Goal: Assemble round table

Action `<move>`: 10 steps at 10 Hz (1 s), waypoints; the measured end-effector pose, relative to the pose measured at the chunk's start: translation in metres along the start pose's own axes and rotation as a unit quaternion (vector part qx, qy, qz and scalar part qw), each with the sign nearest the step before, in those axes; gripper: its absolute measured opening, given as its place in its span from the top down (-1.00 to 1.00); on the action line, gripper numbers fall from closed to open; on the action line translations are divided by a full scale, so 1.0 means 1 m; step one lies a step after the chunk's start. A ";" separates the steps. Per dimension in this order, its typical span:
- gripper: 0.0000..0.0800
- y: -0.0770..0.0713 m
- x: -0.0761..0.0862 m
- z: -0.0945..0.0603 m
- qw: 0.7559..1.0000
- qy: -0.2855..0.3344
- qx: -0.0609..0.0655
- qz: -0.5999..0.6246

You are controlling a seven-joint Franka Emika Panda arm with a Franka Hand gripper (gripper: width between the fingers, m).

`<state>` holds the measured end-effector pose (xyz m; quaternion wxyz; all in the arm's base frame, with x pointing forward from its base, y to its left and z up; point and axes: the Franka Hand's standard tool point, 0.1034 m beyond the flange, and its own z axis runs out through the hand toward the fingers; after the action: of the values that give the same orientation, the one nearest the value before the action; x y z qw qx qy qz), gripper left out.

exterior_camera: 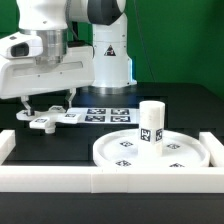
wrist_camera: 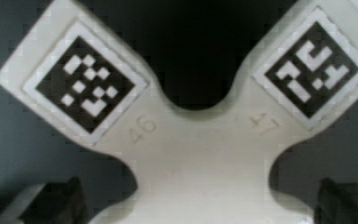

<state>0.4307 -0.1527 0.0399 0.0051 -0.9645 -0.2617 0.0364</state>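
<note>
The cross-shaped foot piece [exterior_camera: 50, 119] lies on the black table at the exterior view's left. It fills the wrist view [wrist_camera: 194, 130], with two tagged arms spreading away. My gripper [exterior_camera: 44, 107] is lowered right over it and open. In the wrist view the gripper [wrist_camera: 197, 205] straddles the middle of the piece, with a dark gap between it and each of the fingers [wrist_camera: 51, 200]. The large rimmed disc [exterior_camera: 120, 152] lies in front at the exterior view's right. The short cylindrical leg [exterior_camera: 151, 122] stands upright on it.
The marker board [exterior_camera: 105, 113] lies flat behind the disc, next to the foot piece. Long white bars border the table at the front [exterior_camera: 110, 181], the exterior view's left [exterior_camera: 6, 145] and right [exterior_camera: 214, 142]. The robot's base stands at the back.
</note>
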 end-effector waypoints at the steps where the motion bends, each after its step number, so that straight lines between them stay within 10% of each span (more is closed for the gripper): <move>1: -0.62 -0.001 -0.001 0.003 1.000 -0.002 0.002 0.000; 9: -0.62 -0.003 -0.005 0.017 1.000 -0.009 0.005 -0.006; 10: -0.39 -0.003 -0.005 0.017 1.000 -0.009 0.005 -0.006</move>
<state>0.4233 -0.1525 0.0236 0.0079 -0.9624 -0.2674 0.0464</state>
